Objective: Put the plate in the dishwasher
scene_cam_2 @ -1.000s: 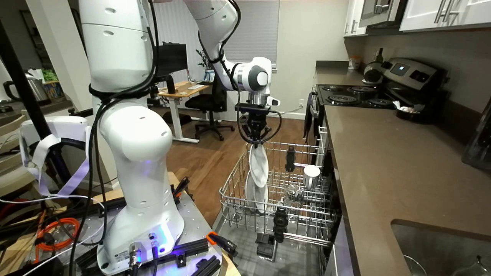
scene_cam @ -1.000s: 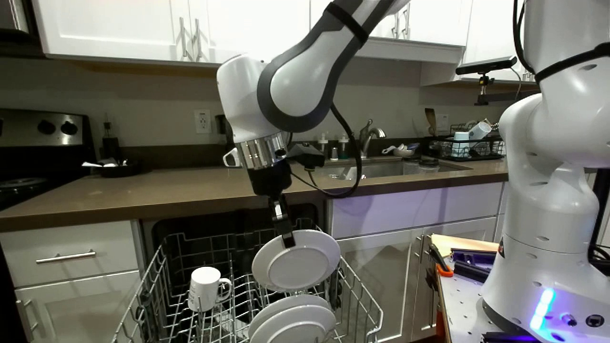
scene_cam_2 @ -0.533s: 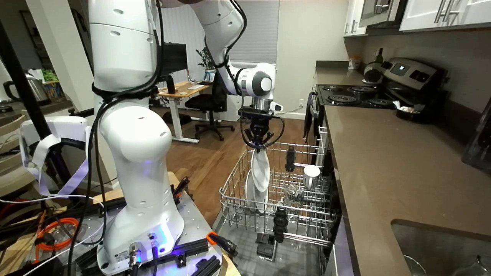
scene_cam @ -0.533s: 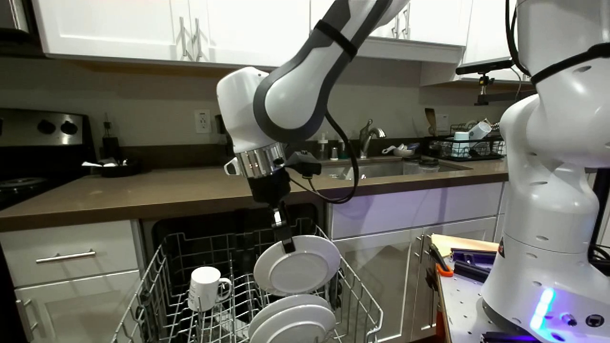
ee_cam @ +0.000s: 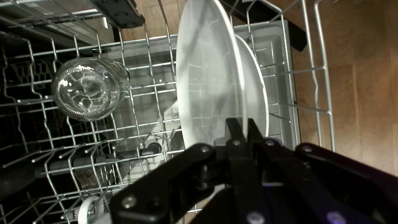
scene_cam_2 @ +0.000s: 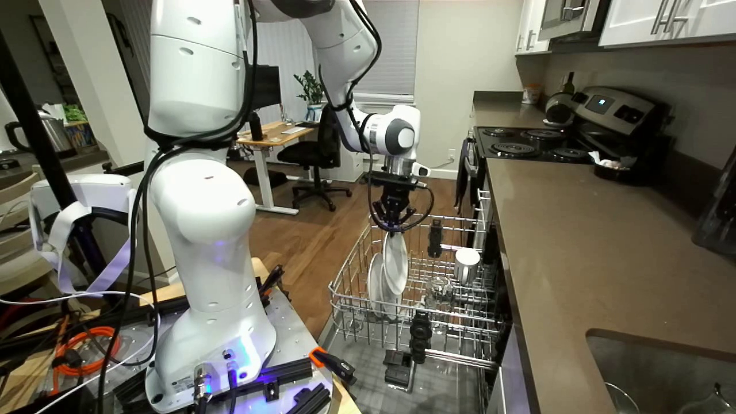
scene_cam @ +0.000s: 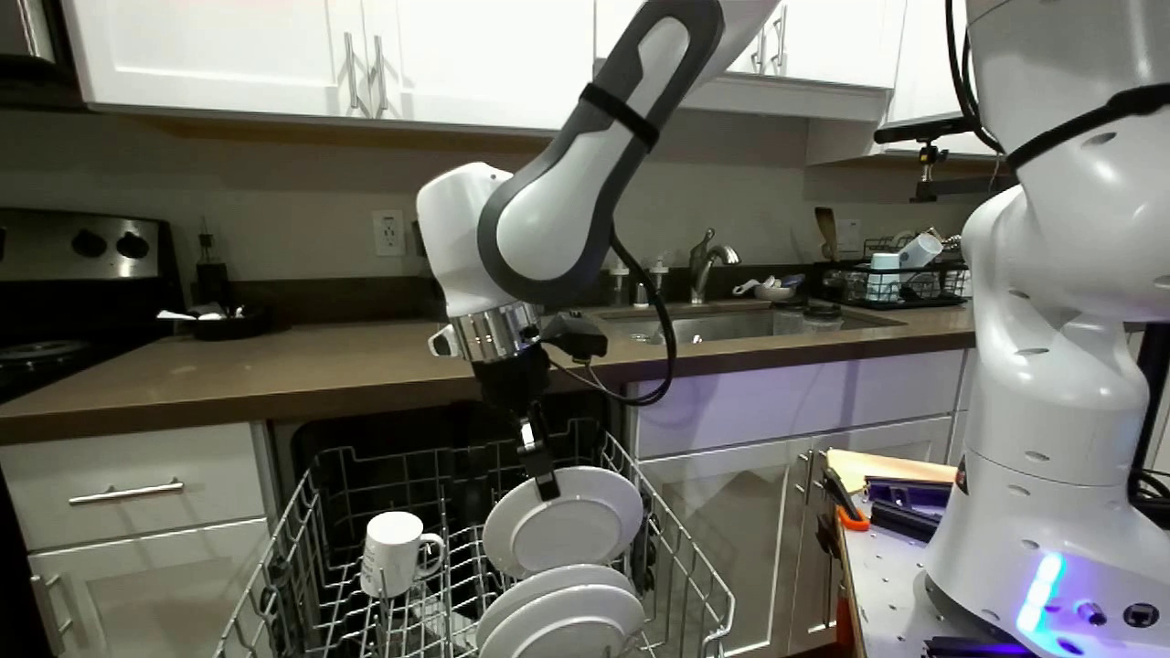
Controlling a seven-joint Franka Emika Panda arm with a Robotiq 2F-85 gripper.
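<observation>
My gripper (scene_cam: 548, 488) is shut on the top rim of the white plate (scene_cam: 569, 530) and holds it upright in the dishwasher's rack. The plate (scene_cam_2: 397, 261) is nearly edge-on in an exterior view, below the gripper (scene_cam_2: 393, 231). In the wrist view the fingers (ee_cam: 244, 129) pinch the rim of the plate (ee_cam: 206, 77). The dishwasher (scene_cam: 384, 425) stands open with its wire rack pulled out. The held plate stands just beside other white plates (scene_cam: 576, 631) in the rack, overlapping them in view. Whether its lower edge touches the tines is hidden.
A white mug (scene_cam: 388, 553) stands in the rack near the held plate. A clear glass (ee_cam: 88, 88) sits upside down on the tines. The counter edge (scene_cam_2: 517, 322) runs alongside the rack. Rack side wires (ee_cam: 323, 74) rise close to the plates.
My gripper has moved down with the plate, lowering it deeper into the rack. It has also shifted slightly toward the counter. The grip on the rim has stayed shut.
</observation>
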